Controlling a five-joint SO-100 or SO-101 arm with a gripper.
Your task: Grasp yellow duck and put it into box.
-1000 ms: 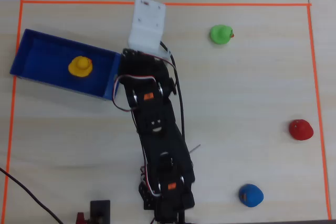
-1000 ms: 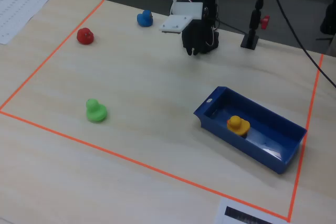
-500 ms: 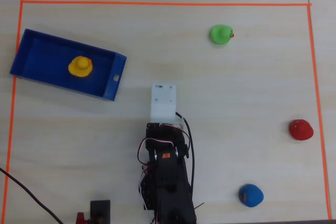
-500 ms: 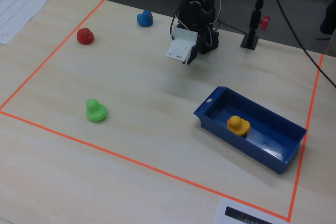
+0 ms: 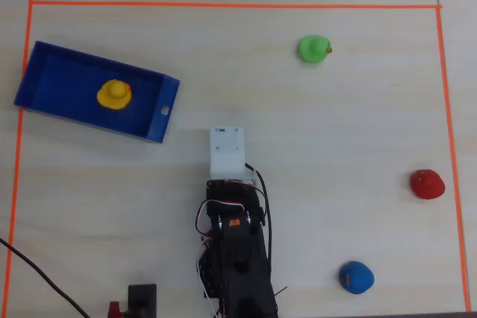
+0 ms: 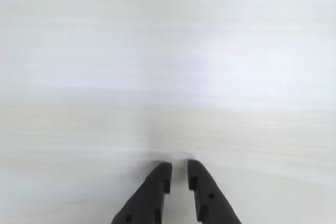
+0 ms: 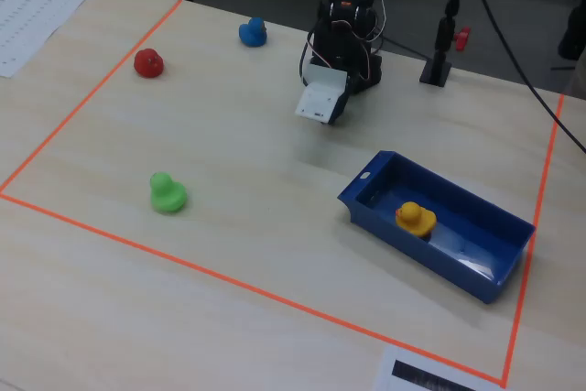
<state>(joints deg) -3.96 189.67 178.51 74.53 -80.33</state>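
The yellow duck (image 5: 114,94) sits inside the blue box (image 5: 56,106) at the upper left of the overhead view; in the fixed view the duck (image 7: 415,219) rests mid-box (image 7: 476,276). My gripper (image 6: 179,167) shows in the wrist view as two dark fingers with only a narrow gap and nothing between them, over bare table. The arm is folded back near its base, well apart from the box, and its white wrist housing (image 5: 226,150) hides the fingers from above.
A green duck (image 5: 313,48), a red duck (image 5: 427,184) and a blue duck (image 5: 356,277) lie on the light wooden table inside an orange tape border (image 5: 223,4). The arm base and its cables (image 5: 235,266) are at the bottom.
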